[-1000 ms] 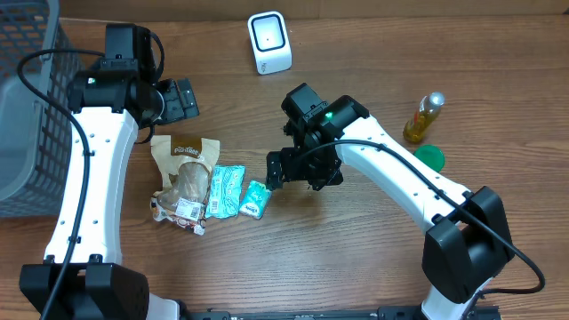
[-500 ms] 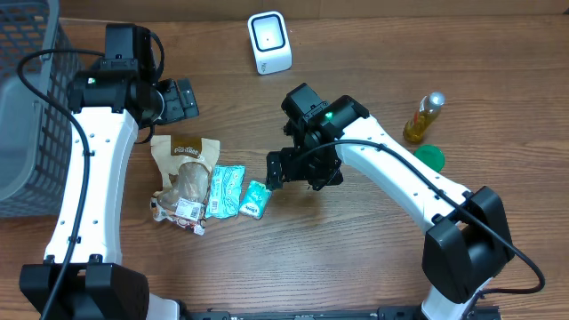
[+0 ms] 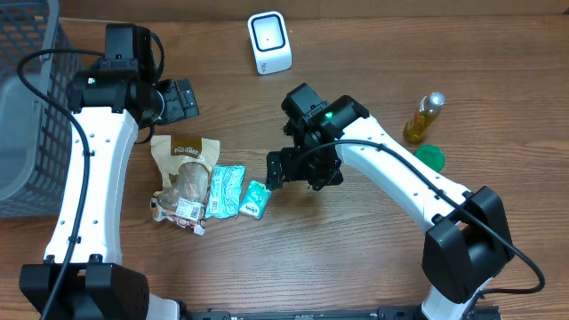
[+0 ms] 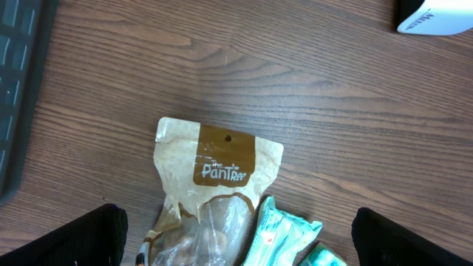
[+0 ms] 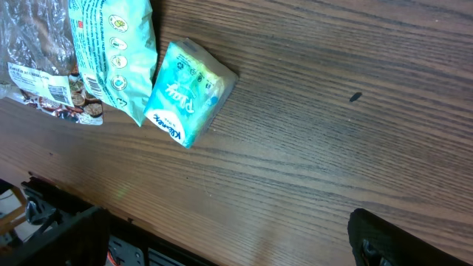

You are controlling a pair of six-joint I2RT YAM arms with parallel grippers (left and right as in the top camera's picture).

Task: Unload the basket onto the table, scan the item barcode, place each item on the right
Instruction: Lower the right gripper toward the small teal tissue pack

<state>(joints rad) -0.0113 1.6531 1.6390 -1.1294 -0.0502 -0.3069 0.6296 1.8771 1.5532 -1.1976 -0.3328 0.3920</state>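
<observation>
Tissue pack (image 3: 256,199) lies against a green packet (image 3: 226,190).

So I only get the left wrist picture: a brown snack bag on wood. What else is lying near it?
Observer: A long teal packet lies beside the snack bag, and a small teal tissue pack lies right of that.
Visitor: And the white thing at my top edge?
Observer: A white scanner, standing at the far side of the table.
Visitor: Where's the other arm?
Observer: The right gripper hangs open just right of the tissue pack, holding nothing.
</observation>
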